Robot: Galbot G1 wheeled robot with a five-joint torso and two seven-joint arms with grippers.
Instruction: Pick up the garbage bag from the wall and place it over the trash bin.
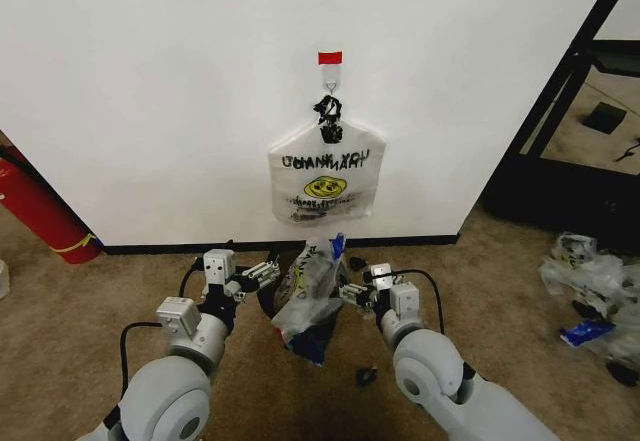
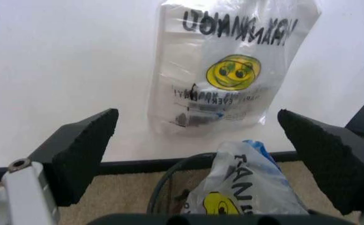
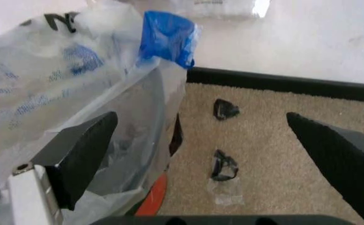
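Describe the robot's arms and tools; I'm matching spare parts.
Both arms have rounded light-grey shells with boxy white wrist blocks and looping black cables. The left tool and the right tool are small metal units; the wrist views show wedge-shaped black foam-like pads on white finger mounts.

The right gripper [image 3: 200, 140] is seen with its two dark pads spread wide apart, nothing held between them. The garbage bag [image 3: 63, 89], with a blue patch [image 3: 167, 36] at its top, is draped against one pad [image 3: 85, 150]. Between the pads, two small dark scraps [image 3: 224, 136] lie on the beige carpet [image 3: 263, 178]. Beyond the pads, the black baseboard [image 3: 282, 84] and the wall [image 3: 294, 37] are seen.
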